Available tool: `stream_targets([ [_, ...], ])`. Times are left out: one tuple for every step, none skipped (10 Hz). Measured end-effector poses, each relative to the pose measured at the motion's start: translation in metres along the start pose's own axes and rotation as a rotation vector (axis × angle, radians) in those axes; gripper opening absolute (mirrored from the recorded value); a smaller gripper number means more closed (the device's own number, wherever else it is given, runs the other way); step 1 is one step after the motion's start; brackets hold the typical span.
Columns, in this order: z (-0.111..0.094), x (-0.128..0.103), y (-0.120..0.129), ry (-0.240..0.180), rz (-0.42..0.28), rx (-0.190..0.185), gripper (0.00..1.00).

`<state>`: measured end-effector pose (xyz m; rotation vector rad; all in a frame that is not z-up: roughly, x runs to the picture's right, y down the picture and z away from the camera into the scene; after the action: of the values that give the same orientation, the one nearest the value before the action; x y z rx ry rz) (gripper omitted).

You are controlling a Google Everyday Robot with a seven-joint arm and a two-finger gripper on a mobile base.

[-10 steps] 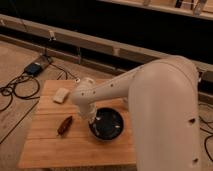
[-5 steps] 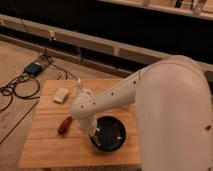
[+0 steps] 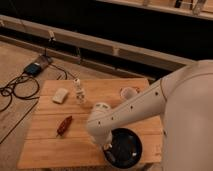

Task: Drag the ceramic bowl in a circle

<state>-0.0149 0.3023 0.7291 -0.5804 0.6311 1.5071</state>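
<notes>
The ceramic bowl (image 3: 125, 148), wide, shallow and glossy black, sits near the front edge of the wooden table (image 3: 55, 145), right of centre. My white arm comes in from the right and bends down over it. The gripper (image 3: 108, 151) reaches down onto the bowl's left rim and is shut on it. The wrist hides most of the gripper, and the arm hides the rim's upper left part.
A small white cup (image 3: 129, 92) stands at the table's back right. A small bottle (image 3: 79, 91) and a pale block (image 3: 60, 95) sit at the back left, and a reddish-brown object (image 3: 64, 125) lies left of the arm. Cables and a device (image 3: 34, 68) lie on the floor.
The bowl has slid toward the table's front edge and a little to the right, with the gripper moving along on its rim. The other things have stayed put.
</notes>
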Motion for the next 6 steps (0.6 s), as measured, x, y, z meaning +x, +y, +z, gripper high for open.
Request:
stream_targets([
  [0.0, 0.0, 0.001, -0.001, -0.002, -0.003, 0.0],
  [-0.001, -0.001, 0.001, -0.003, 0.001, -0.004, 0.0],
  [-0.002, -0.003, 0.0, -0.007, 0.005, -0.007, 0.0],
  [-0.006, -0.013, -0.013, -0.029, 0.034, -0.001, 0.0],
  [-0.014, -0.031, -0.04, -0.063, 0.076, 0.023, 0.0],
  [-0.024, -0.05, -0.064, -0.099, 0.111, 0.047, 0.0],
])
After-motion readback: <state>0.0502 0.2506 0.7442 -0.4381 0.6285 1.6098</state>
